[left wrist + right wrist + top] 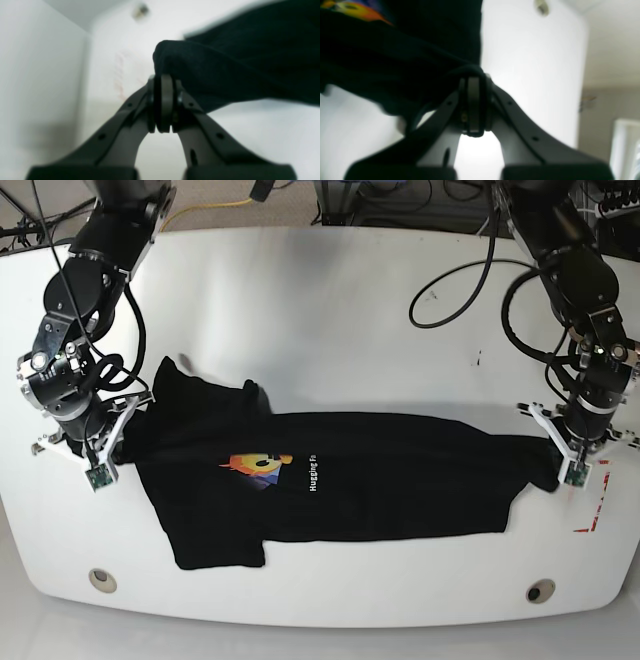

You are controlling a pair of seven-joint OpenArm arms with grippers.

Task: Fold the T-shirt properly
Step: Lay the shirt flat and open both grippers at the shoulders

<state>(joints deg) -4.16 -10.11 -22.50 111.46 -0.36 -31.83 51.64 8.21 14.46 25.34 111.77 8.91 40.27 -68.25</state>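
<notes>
The black T-shirt (380, 480) lies stretched sideways across the table, its orange-and-blue graphic (258, 467) facing up. My right gripper (126, 436), at the left of the base view, is shut on the shirt's left edge. In the right wrist view its jaws (473, 83) pinch a fold of black fabric (407, 62), with the graphic (357, 10) blurred at the top left. My left gripper (553, 453), at the right of the base view, is shut on the shirt's right end. The left wrist view shows its jaws (163, 83) closed on bunched black cloth (237, 62).
The white table (330, 310) has rounded corners. Two round fittings (100, 579) (540, 591) sit near its front edge. A red tape mark (597, 510) lies by the right edge. A black cable (450, 290) loops over the back right.
</notes>
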